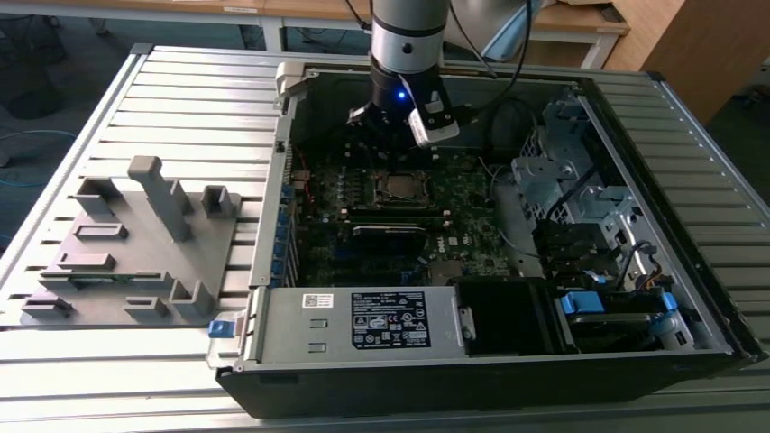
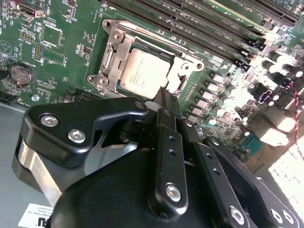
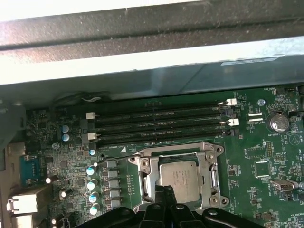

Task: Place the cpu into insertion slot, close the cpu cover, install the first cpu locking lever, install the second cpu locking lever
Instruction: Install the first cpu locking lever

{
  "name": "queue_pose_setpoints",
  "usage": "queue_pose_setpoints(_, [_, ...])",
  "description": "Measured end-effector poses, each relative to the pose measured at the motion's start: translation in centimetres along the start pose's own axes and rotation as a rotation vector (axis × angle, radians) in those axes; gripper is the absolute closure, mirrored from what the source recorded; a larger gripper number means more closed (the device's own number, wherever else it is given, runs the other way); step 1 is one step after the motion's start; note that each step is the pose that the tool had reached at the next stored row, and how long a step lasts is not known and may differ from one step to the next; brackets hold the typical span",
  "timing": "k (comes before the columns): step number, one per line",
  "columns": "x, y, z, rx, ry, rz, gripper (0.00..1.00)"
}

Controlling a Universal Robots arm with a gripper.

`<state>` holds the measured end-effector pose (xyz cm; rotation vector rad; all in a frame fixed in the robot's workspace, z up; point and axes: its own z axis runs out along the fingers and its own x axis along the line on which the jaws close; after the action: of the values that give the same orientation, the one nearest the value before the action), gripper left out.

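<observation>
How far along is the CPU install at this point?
Done: the cpu sits in the insertion slot, and the cpu cover looks folded flat over it. In hand: the gripper, jaws together and empty, is at the cover's edge. Left: the locking levers; whether either is latched cannot be told.

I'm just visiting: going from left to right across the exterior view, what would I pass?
You'd pass the grey moulded tray → computer case wall → insertion slot → silvery drive cage.
</observation>
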<state>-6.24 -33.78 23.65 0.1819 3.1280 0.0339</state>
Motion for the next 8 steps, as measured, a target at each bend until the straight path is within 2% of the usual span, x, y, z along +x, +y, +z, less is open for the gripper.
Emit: queue_pose_setpoints(8, [0.34, -0.06, 0.0, -0.0004, 0.0, 0.0, 0.9])
